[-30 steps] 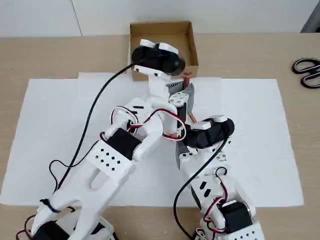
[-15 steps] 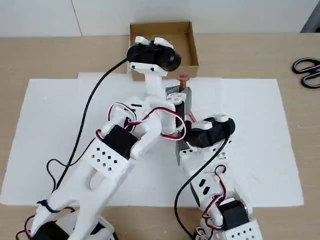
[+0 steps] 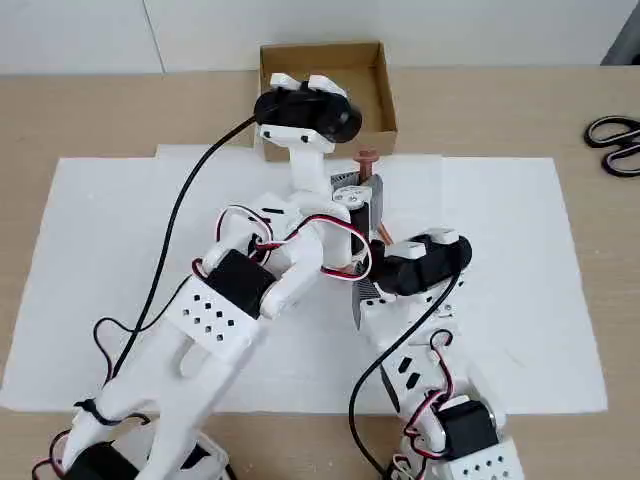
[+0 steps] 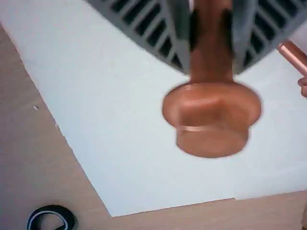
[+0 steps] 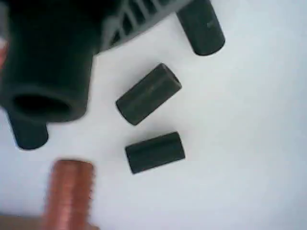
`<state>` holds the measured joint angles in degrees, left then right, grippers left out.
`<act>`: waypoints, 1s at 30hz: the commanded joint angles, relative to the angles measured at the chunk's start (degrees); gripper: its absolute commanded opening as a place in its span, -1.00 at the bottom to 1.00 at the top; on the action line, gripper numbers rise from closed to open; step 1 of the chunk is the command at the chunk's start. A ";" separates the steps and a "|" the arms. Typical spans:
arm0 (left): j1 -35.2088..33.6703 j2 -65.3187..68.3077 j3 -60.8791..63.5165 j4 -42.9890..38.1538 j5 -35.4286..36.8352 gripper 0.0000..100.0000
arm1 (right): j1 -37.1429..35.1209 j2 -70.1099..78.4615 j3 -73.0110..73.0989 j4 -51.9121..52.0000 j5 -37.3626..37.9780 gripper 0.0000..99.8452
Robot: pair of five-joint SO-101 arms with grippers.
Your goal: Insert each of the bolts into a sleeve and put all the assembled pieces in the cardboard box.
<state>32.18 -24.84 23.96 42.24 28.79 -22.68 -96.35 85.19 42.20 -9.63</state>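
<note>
Left gripper (image 4: pixel 211 26), extended toward the far cardboard box (image 3: pixel 386 100), pinched a smooth copper flanged bolt (image 4: pixel 211 117) by its shank. Right gripper (image 5: pixel 53 38), nearer, clamped a matte black hollow sleeve (image 5: pixel 45 91) above loose sleeves (image 5: pixel 148 93) on white paper (image 3: pixel 500 250).

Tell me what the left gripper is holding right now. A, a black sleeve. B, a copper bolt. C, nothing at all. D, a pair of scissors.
B: in the left wrist view the left gripper is closed on the shaft of the bolt, whose wide head hangs free beyond the fingers.
</note>
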 commanded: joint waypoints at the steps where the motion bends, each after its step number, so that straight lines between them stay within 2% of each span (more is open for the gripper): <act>1: 1.58 -2.64 -3.47 -0.09 0.35 -0.99 | -0.48 -0.66 -0.44 -1.19 -0.70 -0.99; 7: 2.64 -2.29 -3.47 -0.26 0.26 -0.99 | -1.45 -0.66 -0.53 -1.01 -3.25 -0.99; 30: 2.46 -2.64 2.15 -3.78 -0.26 -0.99 | -1.36 -0.66 -0.70 -0.92 -3.34 -0.99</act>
<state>34.46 -24.92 26.51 40.22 28.79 -23.91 -96.35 85.19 42.20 -12.53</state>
